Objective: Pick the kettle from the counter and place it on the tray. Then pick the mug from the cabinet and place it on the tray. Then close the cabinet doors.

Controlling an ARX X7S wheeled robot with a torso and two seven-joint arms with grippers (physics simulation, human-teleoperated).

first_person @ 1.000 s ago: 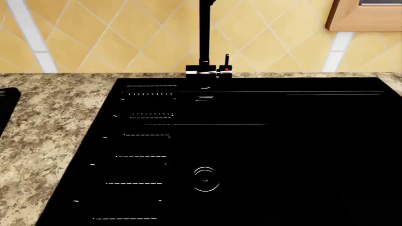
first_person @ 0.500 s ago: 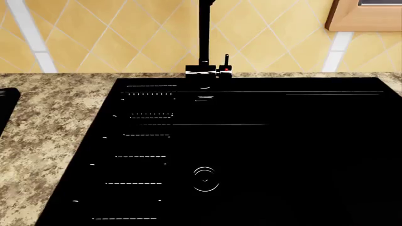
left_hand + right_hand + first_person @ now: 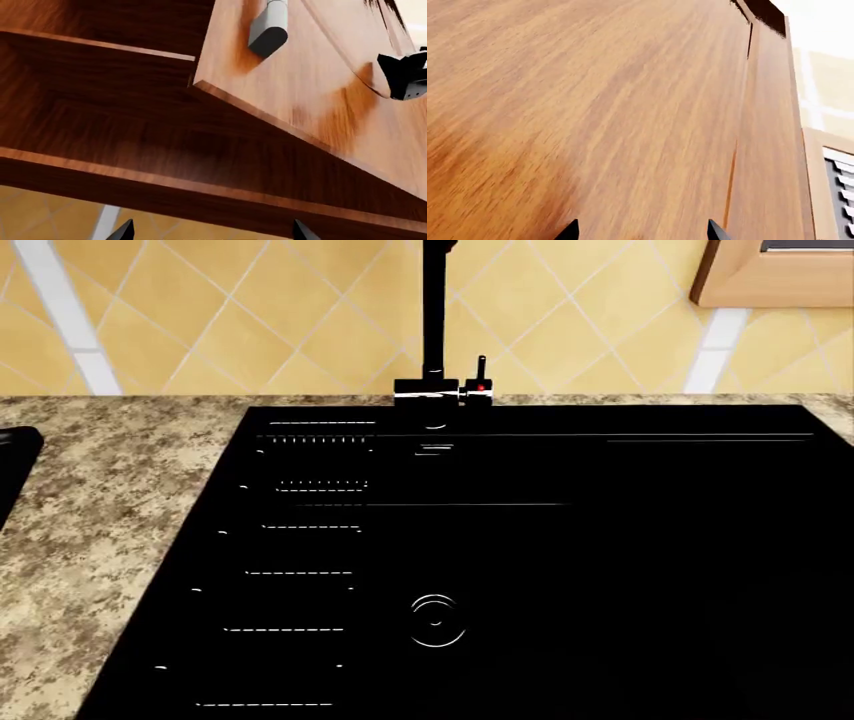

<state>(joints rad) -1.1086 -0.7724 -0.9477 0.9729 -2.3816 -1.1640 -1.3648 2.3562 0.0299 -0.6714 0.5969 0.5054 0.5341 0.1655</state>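
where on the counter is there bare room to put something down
Bare granite counter lies between the tray's edge at far left and the black sink, plus a thin strip behind the sink along the tiled wall, crowded only at the faucet.

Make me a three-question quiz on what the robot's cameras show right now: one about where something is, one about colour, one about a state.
1. Where is the tap?
A. behind the sink
B. on the tray
C. inside the cabinet

2. What colour is the sink?
A. white
B. black
C. steel grey

3. In the left wrist view, the cabinet door is:
A. open
B. shut
C. missing

Answers:
1. A: the tap rises at the far rim of the sink, by the tiled wall.
2. B: it is glossy black against the speckled counter.
3. A: the cabinet door angles away from the shelves.
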